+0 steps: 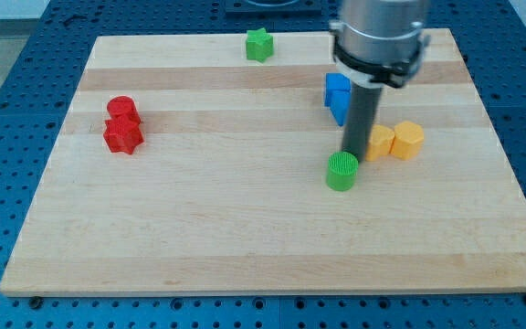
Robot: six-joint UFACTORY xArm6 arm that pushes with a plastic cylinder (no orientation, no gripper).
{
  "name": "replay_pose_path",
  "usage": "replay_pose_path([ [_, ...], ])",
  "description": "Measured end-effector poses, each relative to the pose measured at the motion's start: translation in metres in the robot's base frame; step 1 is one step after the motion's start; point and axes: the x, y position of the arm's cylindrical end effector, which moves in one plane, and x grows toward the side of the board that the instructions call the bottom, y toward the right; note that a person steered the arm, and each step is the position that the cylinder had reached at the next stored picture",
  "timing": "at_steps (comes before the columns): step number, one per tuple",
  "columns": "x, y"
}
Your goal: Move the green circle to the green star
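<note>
Nearest the view's bottom among the blocks, the green circle (341, 171) is found on the wooden table (199, 238), a little right of the table's middle. It is well apart from the green star (259, 44), which sits at the far edge, toward the view's top and to the left of the circle. The task is therefore judged as hardly begun, or at most in its opening push: nearly the whole stretch of bare wood between the circle and the star is left to be covered.

My tip (352, 152) is seen just behind the green circle, at the circle's upper right edge, touching it or very nearly so; actual contact cannot be told. No gripper is carried by this arm, so nothing is clasped or let go; only a straight rod is presented to the block.

From that side, a push would be judged to send the circle toward the view's lower left, away from the star. A move round to the circle's lower right side is probably needed first.

Just right of the circle and slightly farther, two yellow blocks (395, 141) are set side by side. Beyond the circle, a blue block (338, 97) is partly hidden by the rod. Far to the circle's left, two red blocks (122, 124) are touching each other.
</note>
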Motion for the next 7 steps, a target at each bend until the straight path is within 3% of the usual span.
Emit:
replay_pose_path([
  [1,0.006,0.033],
  [2,0.017,0.014],
  [4,0.021,-0.087],
  [5,0.029,-0.075],
  [7,0.043,-0.108],
])
